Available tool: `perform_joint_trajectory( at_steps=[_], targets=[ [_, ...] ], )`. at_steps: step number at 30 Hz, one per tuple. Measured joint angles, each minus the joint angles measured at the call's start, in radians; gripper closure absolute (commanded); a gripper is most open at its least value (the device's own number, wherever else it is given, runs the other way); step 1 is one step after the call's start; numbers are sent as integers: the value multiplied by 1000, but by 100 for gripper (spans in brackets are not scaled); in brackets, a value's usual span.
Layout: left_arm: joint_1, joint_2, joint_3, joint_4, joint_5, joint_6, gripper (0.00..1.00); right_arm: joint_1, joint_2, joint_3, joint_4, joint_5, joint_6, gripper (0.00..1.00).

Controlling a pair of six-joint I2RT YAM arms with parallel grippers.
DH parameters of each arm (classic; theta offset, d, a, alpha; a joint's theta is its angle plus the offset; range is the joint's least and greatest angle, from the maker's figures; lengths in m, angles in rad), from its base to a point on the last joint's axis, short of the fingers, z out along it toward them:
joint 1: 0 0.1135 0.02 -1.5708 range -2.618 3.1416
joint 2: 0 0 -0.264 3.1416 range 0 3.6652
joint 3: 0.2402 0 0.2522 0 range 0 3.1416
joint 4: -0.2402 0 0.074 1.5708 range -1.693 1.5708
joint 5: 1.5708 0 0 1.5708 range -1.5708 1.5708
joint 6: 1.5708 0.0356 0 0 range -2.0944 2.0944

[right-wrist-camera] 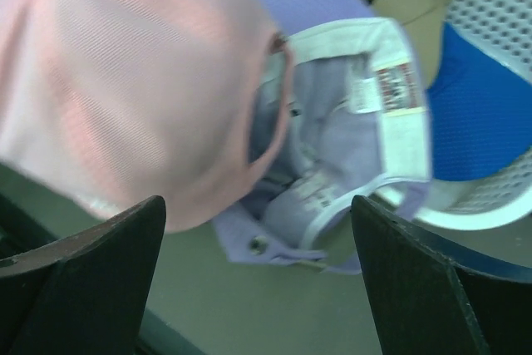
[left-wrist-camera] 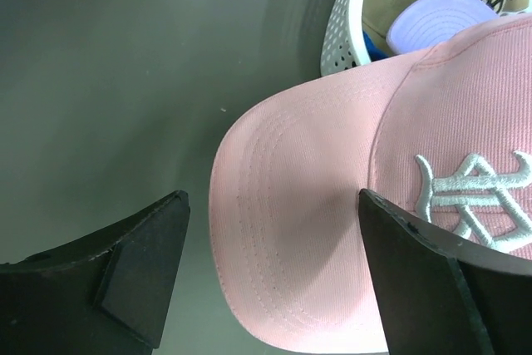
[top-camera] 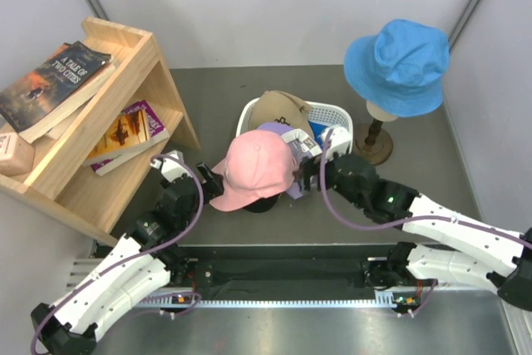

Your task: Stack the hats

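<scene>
Pink cap [top-camera: 253,168] sits upright, overlapping lavender [top-camera: 283,135] and tan caps [top-camera: 278,107] behind.

Overhead view faces down; both wrist views sit close, sharing the pink hat [top-camera: 251,168].

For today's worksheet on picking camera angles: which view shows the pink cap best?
The top external view: it shows the whole pink cap, crown and brim, in front of the white basket. The left wrist view shows only its brim and white stitched logo; the right wrist view shows a blurred part of its crown.
</scene>
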Motion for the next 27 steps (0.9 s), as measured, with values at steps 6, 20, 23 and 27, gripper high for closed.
perform_joint_trajectory(
  at_steps=[6, 20, 23, 27],
  targets=[
    [0, -1, 68, -37, -19, 62, 3, -275, -68, -34, 23, -142, -1, 9],
    [0, 116, 237, 33, 63, 276, 1, -524, 240, -36, 235, -457, -80, 9],
    [1, 157, 254, 44, 88, 299, 1, -536, 330, -26, 257, -500, -96, 11],
    [1, 183, 274, 52, 98, 322, 1, -549, 404, -10, 275, -549, -112, 35]
  ],
)
